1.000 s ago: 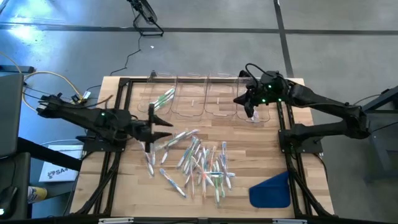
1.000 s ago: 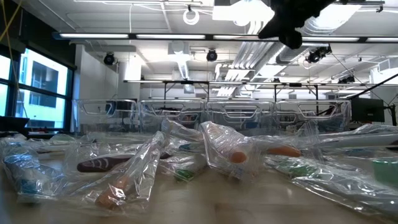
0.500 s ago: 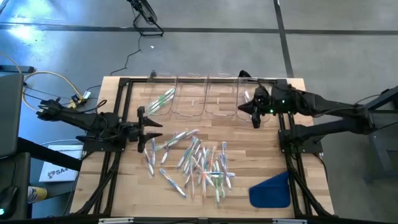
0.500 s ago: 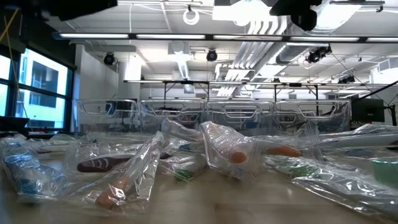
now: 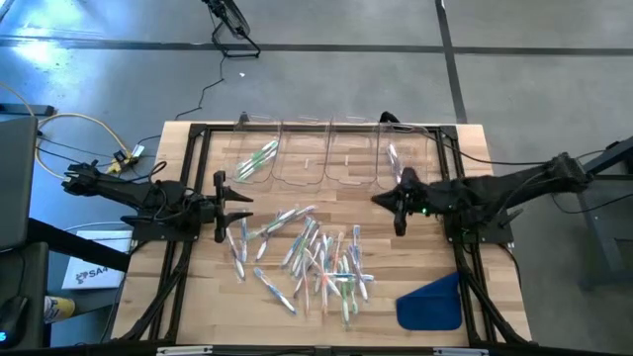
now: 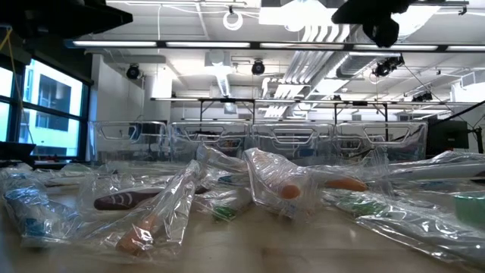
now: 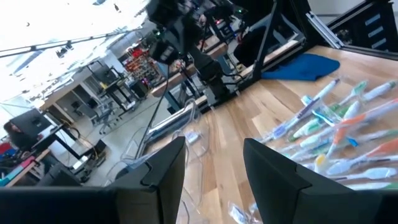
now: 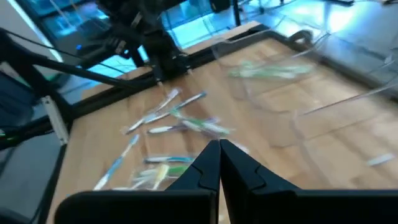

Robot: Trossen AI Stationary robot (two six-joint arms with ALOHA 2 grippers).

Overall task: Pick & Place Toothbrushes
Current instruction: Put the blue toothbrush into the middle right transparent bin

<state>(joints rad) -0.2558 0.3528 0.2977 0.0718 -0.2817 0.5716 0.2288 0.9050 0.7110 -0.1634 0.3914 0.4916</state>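
On the wooden table (image 5: 213, 297), most of the toothbrushes still wait to be sorted.

At the left side, the left gripper (image 5: 220, 193) hovers just beside the left edge of the pile, its fingers (image 7: 163, 168) spread apart and holding nothing. Behind it, at the far edge, stands a row of clear bins (image 5: 326, 153); the leftmost one holds a few green toothbrushes, another toward the right seems to hold one or two, so only a small part of the work looks done. In the middle lie the toothbrushes (image 5: 316, 259), a loose pile of thin whitish sticks with green, blue, pink and orange colour, each apparently in a clear wrapper, crossing one another. At the right, the right gripper (image 5: 399, 203) is above the table near the pile, its fingers (image 8: 219, 163) pressed together and empty. A blue cloth (image 5: 431, 303) lies at the near right corner.
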